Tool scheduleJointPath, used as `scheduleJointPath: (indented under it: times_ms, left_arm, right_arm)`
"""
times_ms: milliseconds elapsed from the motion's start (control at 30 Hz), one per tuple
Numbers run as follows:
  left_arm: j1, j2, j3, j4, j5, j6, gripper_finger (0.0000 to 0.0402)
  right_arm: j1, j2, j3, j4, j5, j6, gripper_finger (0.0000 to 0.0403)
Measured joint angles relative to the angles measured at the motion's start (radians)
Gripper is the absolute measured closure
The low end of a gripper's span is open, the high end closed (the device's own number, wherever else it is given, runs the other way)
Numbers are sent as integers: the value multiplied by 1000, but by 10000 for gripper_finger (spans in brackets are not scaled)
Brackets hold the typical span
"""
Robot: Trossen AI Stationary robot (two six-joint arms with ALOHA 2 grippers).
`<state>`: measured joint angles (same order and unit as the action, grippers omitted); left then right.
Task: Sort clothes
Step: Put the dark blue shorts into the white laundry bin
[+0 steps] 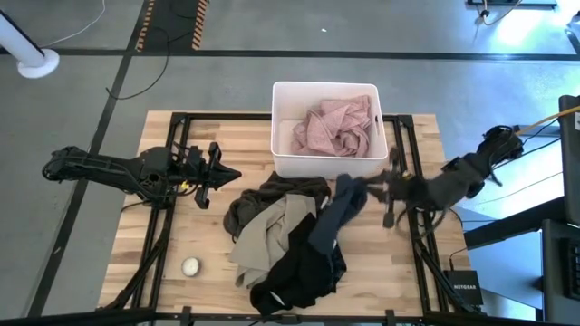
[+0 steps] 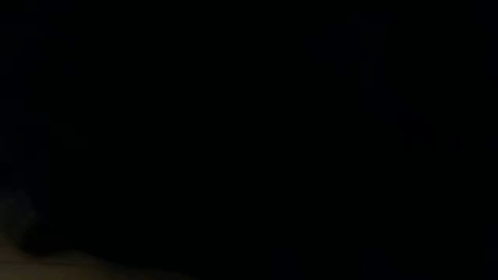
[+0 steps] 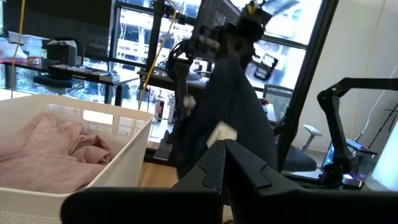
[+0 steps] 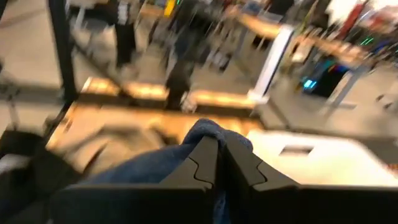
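Observation:
A pile of clothes lies mid-table: a dark olive-brown garment (image 1: 263,197), a khaki-beige one (image 1: 272,237) and a black one (image 1: 294,281). A pale pink garment (image 1: 335,127) lies in the white bin (image 1: 281,165); both also show in the left wrist view, the garment (image 3: 50,155) inside the bin (image 3: 124,155). My right gripper (image 1: 362,188) is shut on a dark blue garment (image 1: 333,217) at the pile's right side. My left gripper (image 1: 234,175) is shut and empty, left of the pile. The low view is dark. My right gripper pinches a bunched part of the dark blue garment's upper end (image 4: 214,134) between its two fingers. It comes from the table's right side. The garment hangs slack below the gripper in the left wrist view (image 3: 230,106), and its lower end (image 1: 322,243) lies on the pile.
A small white ball (image 1: 190,266) lies on the wood near the front left. Black frame rails (image 1: 168,217) run along the table's left and right sides. The bin stands at the far middle, close behind the pile.

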<state>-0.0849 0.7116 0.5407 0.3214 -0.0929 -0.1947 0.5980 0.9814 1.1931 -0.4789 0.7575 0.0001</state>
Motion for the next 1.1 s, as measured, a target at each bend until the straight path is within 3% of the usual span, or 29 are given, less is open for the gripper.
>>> scheduleJointPath:
  times_ms: [367, 533, 767, 933, 1100]
  left_arm:
    - [0, 0, 0, -6, 0, 0, 401]
    - [0, 0, 0, -6, 0, 1, 402]
    - [0, 0, 0, -5, 0, 20, 402]
    - [0, 0, 0, -6, 0, 17, 402]
    - [0, 0, 0, -12, 0, 51, 401]
  right_arm:
    - [-182, -57, 0, 483, 49, -416, 384]
    - [-261, -57, 0, 736, 24, -593, 384]
    - [-428, -48, 0, 1061, -92, -717, 383]
    - [-628, -43, 8, 1102, -121, -821, 382]
    - [-814, -40, 8, 940, -122, -713, 382]
